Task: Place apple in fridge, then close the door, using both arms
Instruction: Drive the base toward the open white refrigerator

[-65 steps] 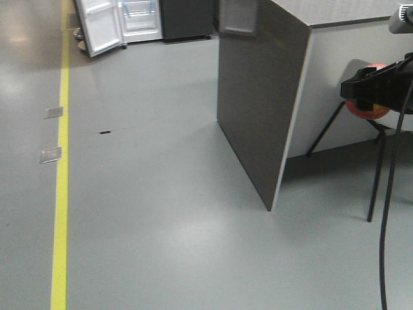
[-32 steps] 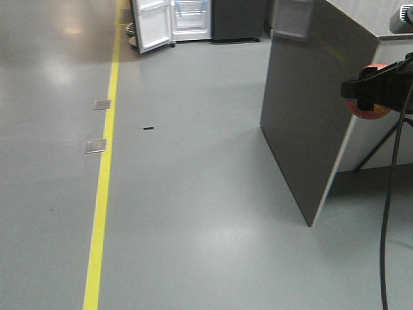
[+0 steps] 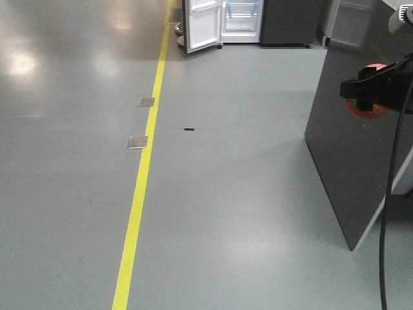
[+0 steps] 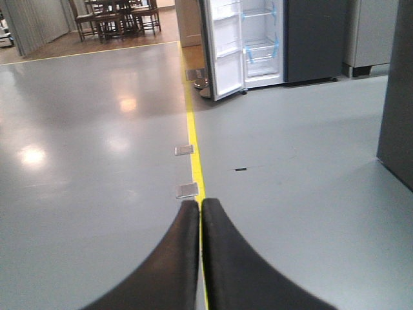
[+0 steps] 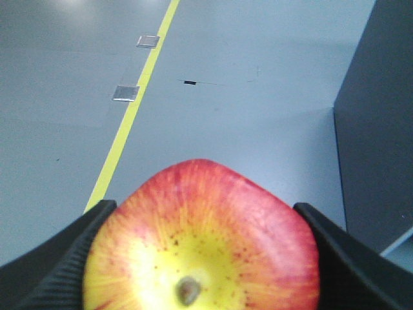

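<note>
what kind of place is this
Likely a big test hall or showroom, not a home: wide polished grey floor with a yellow lane line, an open fridge far off, dining chairs beyond.

apple [image 3: 369,111] mostly hidden behind the right pincer [image 3: 364,90]; fridge [image 3: 240,22] cut off by the top edge.

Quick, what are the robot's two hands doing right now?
Left gripper: closed, holding nothing.
Right gripper: closed on the apple.
</note>
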You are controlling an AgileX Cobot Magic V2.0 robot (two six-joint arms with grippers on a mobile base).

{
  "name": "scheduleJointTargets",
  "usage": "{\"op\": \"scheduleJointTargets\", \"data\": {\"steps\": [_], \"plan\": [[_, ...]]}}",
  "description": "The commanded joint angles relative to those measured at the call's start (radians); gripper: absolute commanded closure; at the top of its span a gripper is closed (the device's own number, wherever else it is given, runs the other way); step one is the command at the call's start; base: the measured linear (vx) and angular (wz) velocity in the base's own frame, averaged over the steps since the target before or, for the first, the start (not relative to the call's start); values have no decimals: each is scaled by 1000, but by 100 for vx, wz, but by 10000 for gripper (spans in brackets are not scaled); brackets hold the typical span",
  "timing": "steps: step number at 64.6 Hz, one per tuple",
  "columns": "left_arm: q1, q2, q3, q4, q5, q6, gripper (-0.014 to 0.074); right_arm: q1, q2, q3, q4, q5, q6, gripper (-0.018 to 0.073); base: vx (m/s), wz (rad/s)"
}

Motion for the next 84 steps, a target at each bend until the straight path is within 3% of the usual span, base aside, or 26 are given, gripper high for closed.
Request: {"op": "scheduleJointTargets", "data": {"steps": [1, 84], "plan": [[-3, -15, 29, 0, -79, -1, 602, -2, -32, -33, 5, -73, -10, 444, 8, 20], [-3, -15, 29, 0, -79, -1, 602, -2, -32, -33, 5, -71, -10, 444, 12, 4]]}}
